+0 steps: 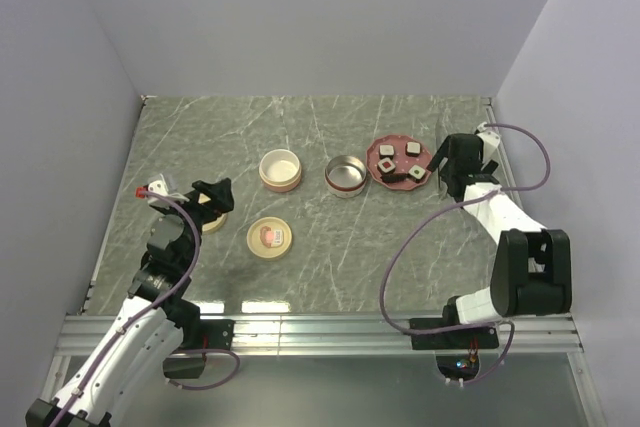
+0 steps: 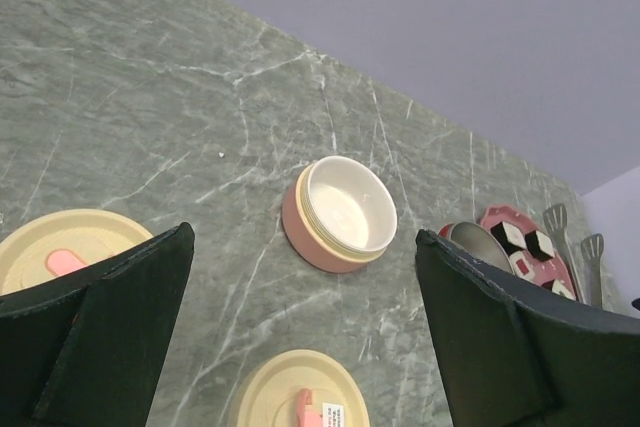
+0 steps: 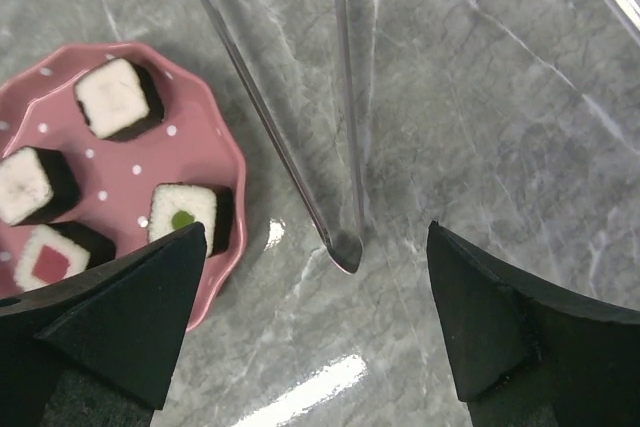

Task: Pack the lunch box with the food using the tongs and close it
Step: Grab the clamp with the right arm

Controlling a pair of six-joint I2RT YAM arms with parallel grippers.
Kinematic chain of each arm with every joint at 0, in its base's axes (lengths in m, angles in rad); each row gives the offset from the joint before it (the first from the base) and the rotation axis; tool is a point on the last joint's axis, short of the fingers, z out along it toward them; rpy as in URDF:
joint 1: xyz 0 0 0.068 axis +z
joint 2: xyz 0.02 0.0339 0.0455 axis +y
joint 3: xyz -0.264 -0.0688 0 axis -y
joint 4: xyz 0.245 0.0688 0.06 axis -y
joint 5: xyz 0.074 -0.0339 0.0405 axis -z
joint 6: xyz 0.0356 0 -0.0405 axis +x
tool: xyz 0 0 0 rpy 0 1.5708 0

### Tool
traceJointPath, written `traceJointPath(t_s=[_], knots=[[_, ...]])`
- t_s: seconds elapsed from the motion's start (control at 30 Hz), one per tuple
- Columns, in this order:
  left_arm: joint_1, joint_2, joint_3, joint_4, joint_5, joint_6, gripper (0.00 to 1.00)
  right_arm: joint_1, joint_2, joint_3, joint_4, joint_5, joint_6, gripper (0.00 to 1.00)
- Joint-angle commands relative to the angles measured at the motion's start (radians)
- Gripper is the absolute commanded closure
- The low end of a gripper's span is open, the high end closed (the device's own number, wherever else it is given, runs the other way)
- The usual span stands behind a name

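Tongs [image 3: 345, 247] beneath spread right gripper [image 3: 315, 242]

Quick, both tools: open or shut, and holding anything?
Left tool: open, holding nothing.
Right tool: open, over the tongs, not gripping them.

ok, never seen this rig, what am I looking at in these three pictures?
Two robot arms, each ending in a two-finger gripper. One picture looks down from above and behind; the others come from cameras on each wrist, so the dark wedges are the gripper's own fingers. On the table: a pink bowl, a metal bowl, two cream lids, a pink plate with five sushi-like pieces, thin tongs beside it. The left gripper and right gripper are open; nothing is held.
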State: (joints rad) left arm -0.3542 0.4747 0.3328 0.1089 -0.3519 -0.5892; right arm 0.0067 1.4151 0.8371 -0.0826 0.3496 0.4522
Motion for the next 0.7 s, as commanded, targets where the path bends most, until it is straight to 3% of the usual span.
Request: traceJointPath(t_s=[0.0, 0.3, 0.67], knots=[[-0.003, 0.001, 0.000, 0.026, 0.034, -0.008, 0.00, -0.002, 0.050, 0.085, -0.052, 0.009, -0.009, 0.02], [-0.003, -0.036, -0.014, 0.025, 0.040, -0.014, 0.01, -0.037, 0.160, 0.175, -0.109, -0.021, -0.069, 0.02], [-0.003, -0.042, -0.015, 0.018, 0.030, -0.017, 0.00, -0.083, 0.278, 0.260, -0.147, -0.162, -0.133, 0.02]])
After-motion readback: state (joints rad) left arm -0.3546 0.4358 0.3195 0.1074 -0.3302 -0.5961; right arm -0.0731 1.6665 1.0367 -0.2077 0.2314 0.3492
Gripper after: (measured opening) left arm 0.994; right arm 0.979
